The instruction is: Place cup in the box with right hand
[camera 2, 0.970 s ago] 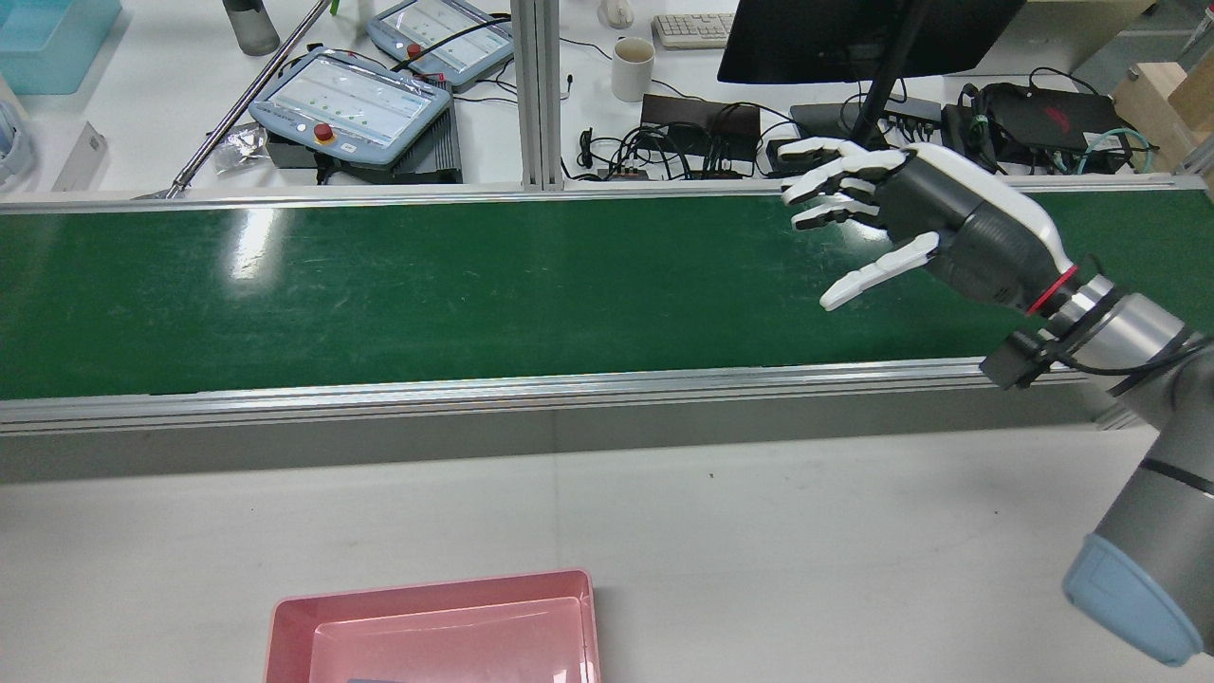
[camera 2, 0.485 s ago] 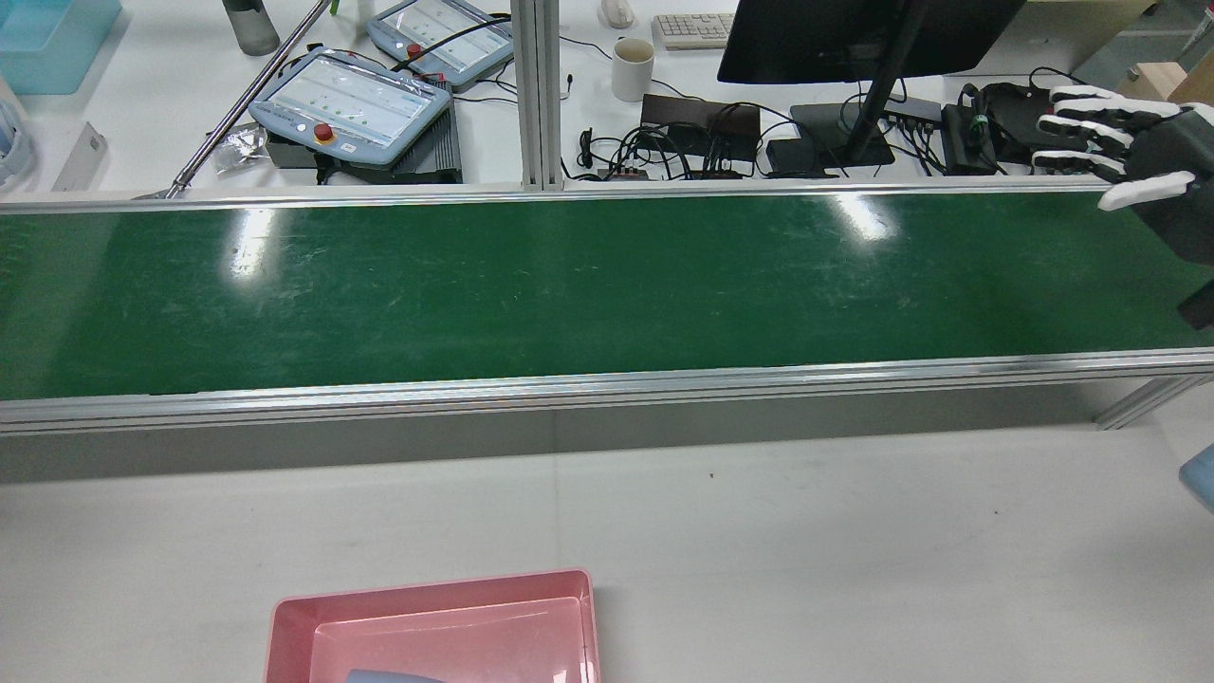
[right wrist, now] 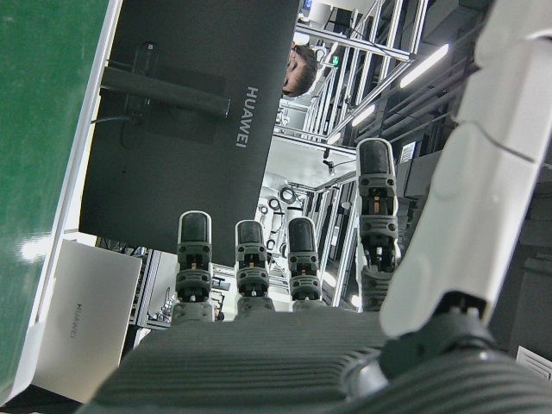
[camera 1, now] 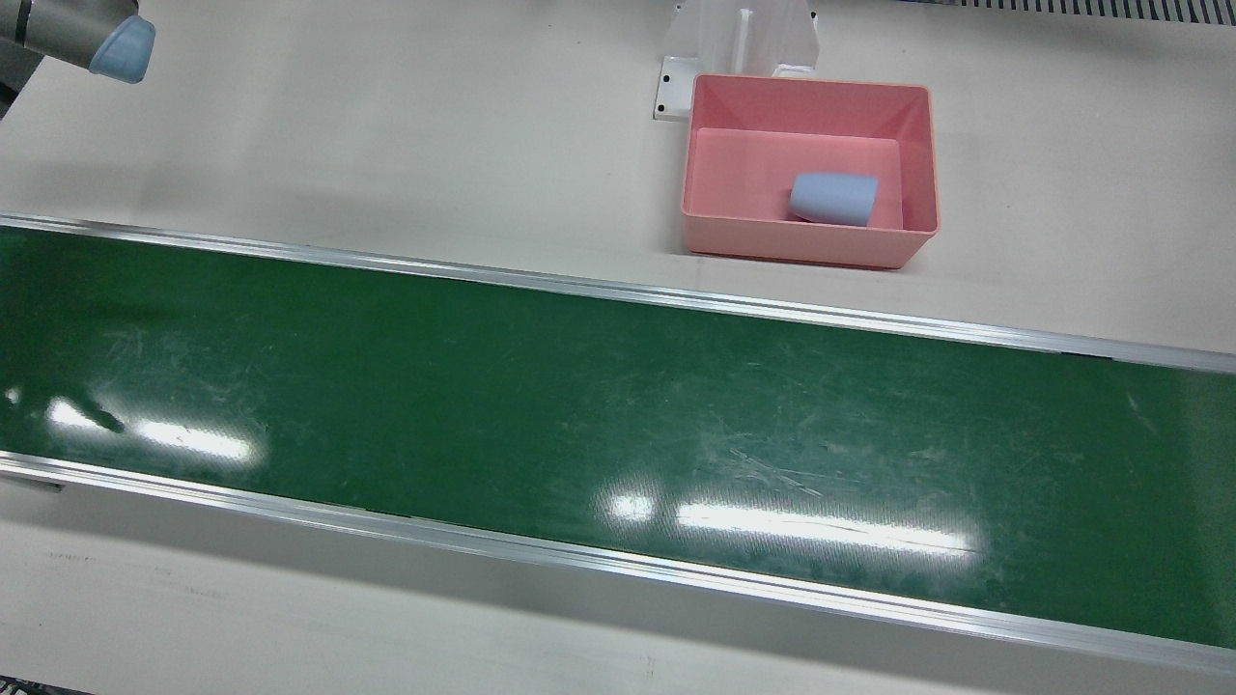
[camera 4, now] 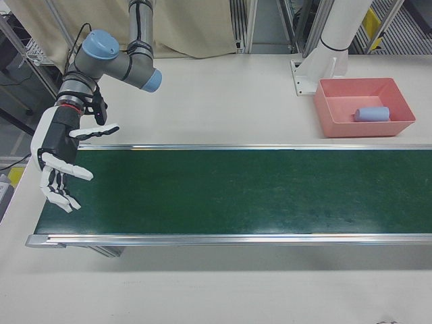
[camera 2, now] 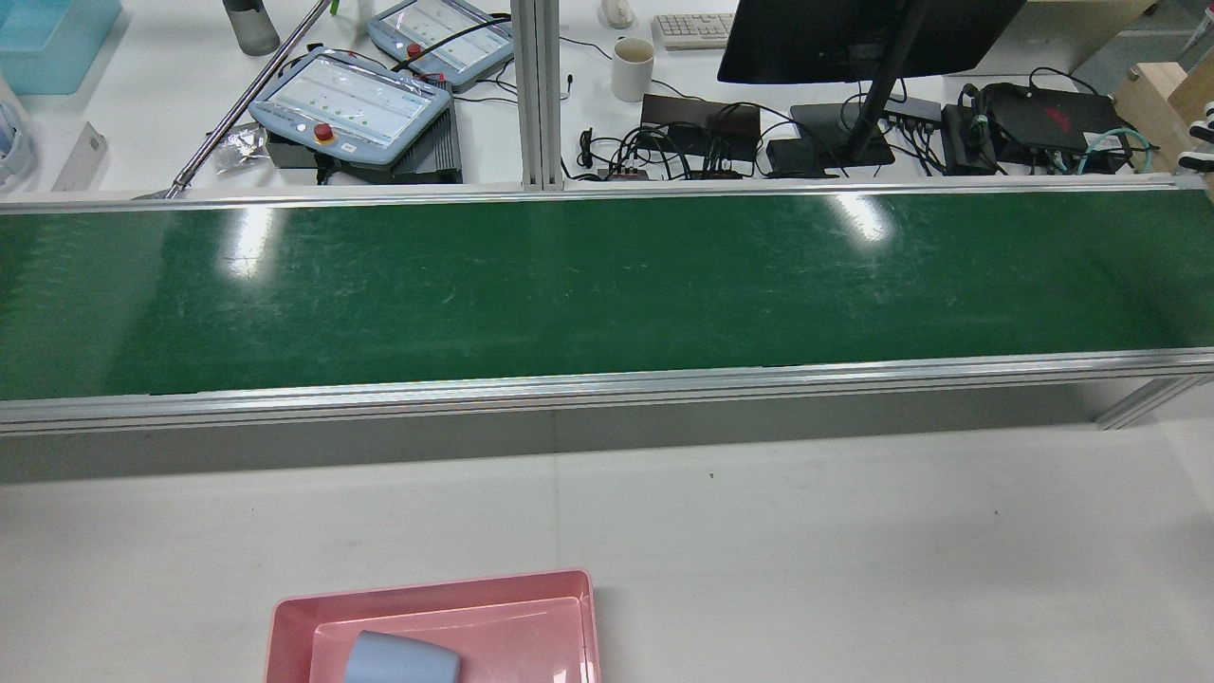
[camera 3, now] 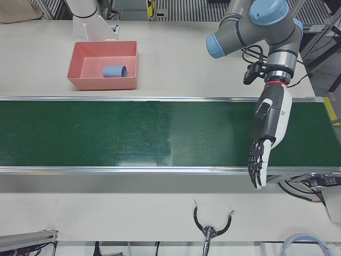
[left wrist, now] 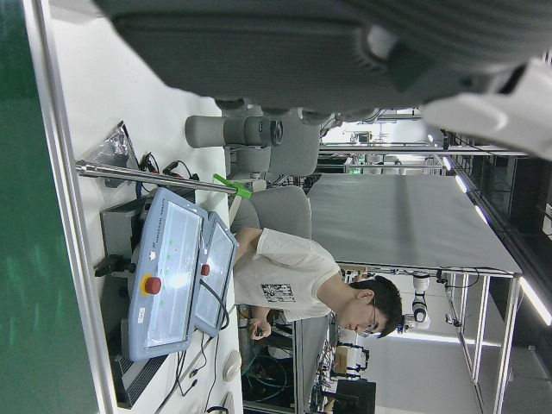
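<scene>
Fingertips at the rear view's right edge are all that view shows of the right hand (camera 4: 59,158); the right-front view shows its fingers spread, holding nothing, over the green belt's (camera 1: 579,405) end. The left hand (camera 3: 268,136) hangs open near the opposite end. The cup (camera 1: 834,199) lies sideways inside the pink box (camera 1: 922,154).

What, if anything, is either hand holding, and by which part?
Nothing. The right hand and left hand are open and empty; the cup lies in the box.

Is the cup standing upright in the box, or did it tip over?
Tipped: the blue cup lies on its side on the pink box floor.
</scene>
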`<action>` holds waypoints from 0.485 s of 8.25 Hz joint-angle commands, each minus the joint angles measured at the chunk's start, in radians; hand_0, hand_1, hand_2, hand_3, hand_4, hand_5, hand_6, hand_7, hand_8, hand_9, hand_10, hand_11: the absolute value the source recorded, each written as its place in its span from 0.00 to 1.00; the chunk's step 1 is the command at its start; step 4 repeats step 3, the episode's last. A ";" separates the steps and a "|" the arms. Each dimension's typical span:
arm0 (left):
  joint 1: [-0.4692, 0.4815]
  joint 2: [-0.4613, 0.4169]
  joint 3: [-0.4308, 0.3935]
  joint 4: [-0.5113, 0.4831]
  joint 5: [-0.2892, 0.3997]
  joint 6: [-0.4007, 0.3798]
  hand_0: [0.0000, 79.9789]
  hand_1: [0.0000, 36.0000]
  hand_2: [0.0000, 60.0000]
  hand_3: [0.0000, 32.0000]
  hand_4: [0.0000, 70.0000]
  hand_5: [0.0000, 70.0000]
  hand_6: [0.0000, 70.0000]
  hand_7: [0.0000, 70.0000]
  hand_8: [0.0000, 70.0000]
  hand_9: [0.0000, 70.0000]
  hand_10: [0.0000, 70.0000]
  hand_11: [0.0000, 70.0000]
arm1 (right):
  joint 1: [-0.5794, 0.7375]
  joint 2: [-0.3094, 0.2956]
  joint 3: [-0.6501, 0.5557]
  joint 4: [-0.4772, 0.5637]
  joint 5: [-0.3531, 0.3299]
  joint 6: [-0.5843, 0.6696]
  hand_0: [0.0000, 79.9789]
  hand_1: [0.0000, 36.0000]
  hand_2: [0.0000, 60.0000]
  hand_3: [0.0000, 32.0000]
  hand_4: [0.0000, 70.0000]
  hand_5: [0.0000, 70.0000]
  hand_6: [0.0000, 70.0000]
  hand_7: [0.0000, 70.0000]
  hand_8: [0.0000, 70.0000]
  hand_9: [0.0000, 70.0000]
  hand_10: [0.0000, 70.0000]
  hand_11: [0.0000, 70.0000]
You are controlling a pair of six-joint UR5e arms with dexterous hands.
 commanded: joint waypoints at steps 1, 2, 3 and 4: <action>0.000 0.000 -0.001 0.002 0.000 0.000 0.00 0.00 0.00 0.00 0.00 0.00 0.00 0.00 0.00 0.00 0.00 0.00 | 0.023 0.007 -0.038 0.004 -0.002 0.000 0.70 0.20 0.00 0.34 0.52 0.11 0.11 0.52 0.25 0.31 0.25 0.38; 0.000 0.000 -0.001 0.002 0.000 0.000 0.00 0.00 0.00 0.00 0.00 0.00 0.00 0.00 0.00 0.00 0.00 0.00 | 0.023 0.011 -0.035 0.001 -0.002 0.000 0.70 0.19 0.00 0.35 0.53 0.11 0.12 0.53 0.25 0.31 0.25 0.37; 0.000 0.000 -0.001 0.002 0.000 0.000 0.00 0.00 0.00 0.00 0.00 0.00 0.00 0.00 0.00 0.00 0.00 0.00 | 0.027 0.013 -0.026 -0.002 -0.002 0.000 0.71 0.20 0.00 0.36 0.54 0.11 0.12 0.54 0.25 0.32 0.25 0.38; 0.000 0.000 -0.001 0.002 0.000 0.000 0.00 0.00 0.00 0.00 0.00 0.00 0.00 0.00 0.00 0.00 0.00 0.00 | 0.027 0.013 -0.026 -0.002 -0.002 0.000 0.71 0.20 0.00 0.36 0.54 0.11 0.12 0.54 0.25 0.32 0.25 0.38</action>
